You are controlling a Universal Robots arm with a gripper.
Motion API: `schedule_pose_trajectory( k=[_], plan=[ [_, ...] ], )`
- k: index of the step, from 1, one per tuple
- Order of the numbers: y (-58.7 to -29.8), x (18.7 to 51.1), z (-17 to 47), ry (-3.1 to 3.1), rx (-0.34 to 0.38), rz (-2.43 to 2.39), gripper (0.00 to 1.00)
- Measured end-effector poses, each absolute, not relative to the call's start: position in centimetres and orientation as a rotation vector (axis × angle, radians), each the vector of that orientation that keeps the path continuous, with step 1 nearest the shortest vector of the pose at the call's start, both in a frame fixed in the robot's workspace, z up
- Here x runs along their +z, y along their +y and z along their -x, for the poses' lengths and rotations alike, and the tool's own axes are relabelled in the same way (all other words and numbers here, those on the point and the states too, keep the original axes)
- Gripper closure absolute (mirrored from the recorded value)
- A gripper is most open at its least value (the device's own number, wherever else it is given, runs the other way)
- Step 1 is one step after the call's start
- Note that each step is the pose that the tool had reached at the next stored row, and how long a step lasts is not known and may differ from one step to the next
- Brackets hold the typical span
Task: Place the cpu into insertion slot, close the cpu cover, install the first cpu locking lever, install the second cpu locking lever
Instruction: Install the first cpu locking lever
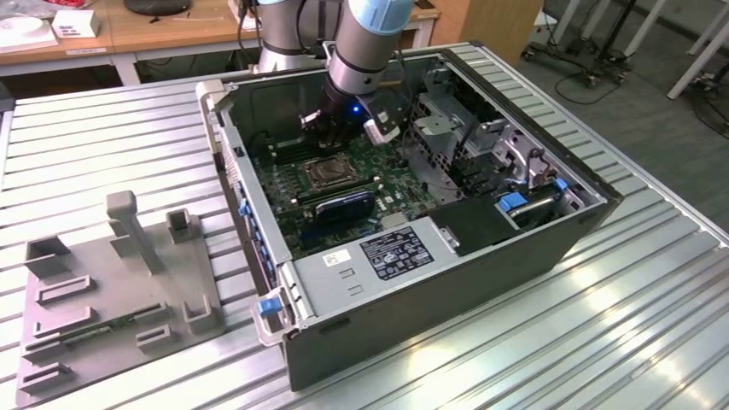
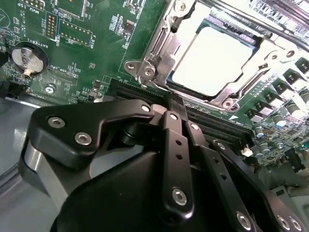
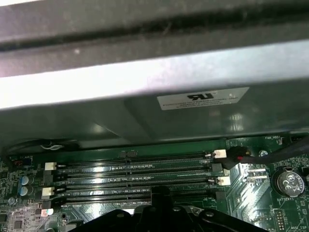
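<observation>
The cpu, a pale silvery square, lies in the insertion slot on the green circuit board inside the open computer case. The silvery cpu cover lies flat as a frame around the chip. My gripper hangs just beside the socket over the long black memory slots. Its black fingers are pressed together with nothing between them. In the exterior view the gripper stands low in the case, just behind the socket. Its tip also shows in the first wrist view.
The case's metal walls ring the board closely. A drive cage and a power supply stand on the exterior view's right. A coin battery sits on the board. A grey fixture plate lies on the slatted table.
</observation>
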State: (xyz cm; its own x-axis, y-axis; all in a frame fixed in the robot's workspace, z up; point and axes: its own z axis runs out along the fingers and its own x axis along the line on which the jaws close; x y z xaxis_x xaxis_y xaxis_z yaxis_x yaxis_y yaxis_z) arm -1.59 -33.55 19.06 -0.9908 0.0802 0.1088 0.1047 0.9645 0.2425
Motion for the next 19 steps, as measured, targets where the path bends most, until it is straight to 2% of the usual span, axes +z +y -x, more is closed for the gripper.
schedule_pose_trajectory(
  k=[19],
  plan=[
    [-33.54, 19.29, 1.6, -3.017, -0.392, 0.141, 0.89]
  ],
)
